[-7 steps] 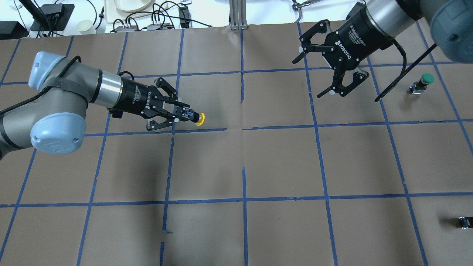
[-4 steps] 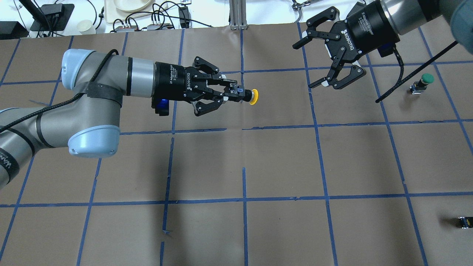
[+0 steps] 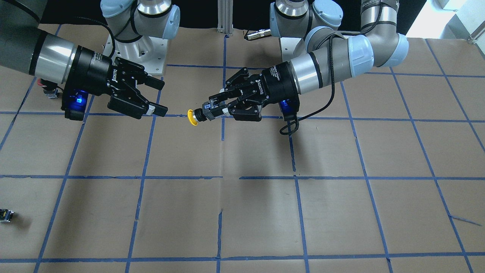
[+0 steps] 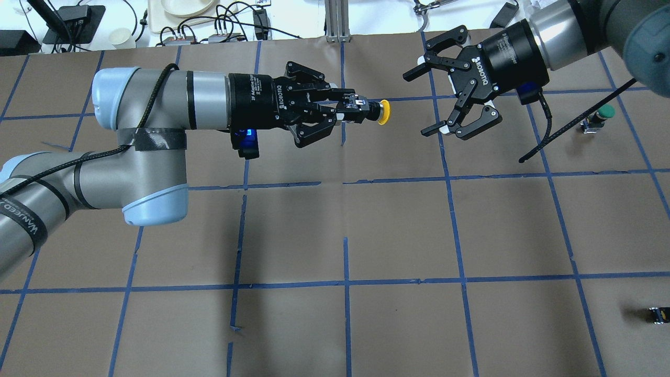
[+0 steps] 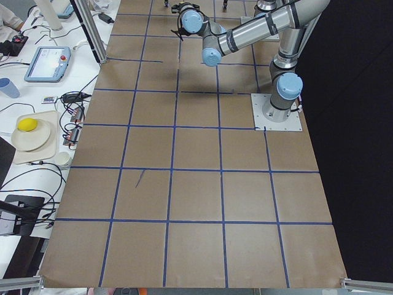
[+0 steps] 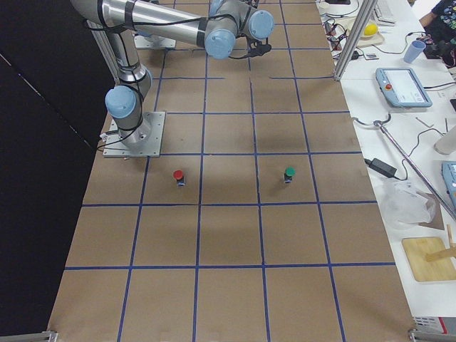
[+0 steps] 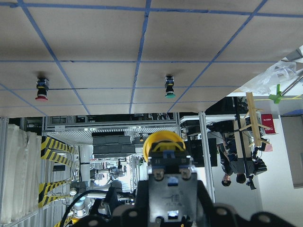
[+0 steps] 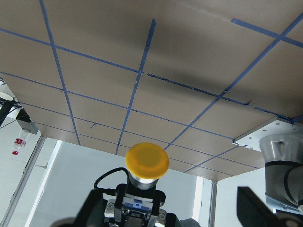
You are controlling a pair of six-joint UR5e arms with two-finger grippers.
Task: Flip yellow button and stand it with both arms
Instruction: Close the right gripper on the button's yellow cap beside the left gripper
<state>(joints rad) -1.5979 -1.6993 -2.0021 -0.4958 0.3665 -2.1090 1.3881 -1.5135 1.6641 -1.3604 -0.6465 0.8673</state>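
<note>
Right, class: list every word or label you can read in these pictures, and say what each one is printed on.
"ROBOTIQ": on the left gripper, on its body.
"ROBOTIQ": on the right gripper, on its body.
Small print beside each: too small to read.
Lettering on the black band round the left arm: too blurred.

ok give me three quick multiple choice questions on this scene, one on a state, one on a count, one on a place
1. The right gripper is:
A. open
B. shut on a button
C. shut on nothing

2. How many capped buttons stand on the table?
A. one
B. two
C. four

3. Where is the yellow button?
A. on the table
B. in the right gripper
C. in the left gripper

Answers:
1 A, its jaws are wide apart with nothing between them.
2 B, the red button and the green button.
3 C, clamped by its body, cap towards the right gripper.
</note>
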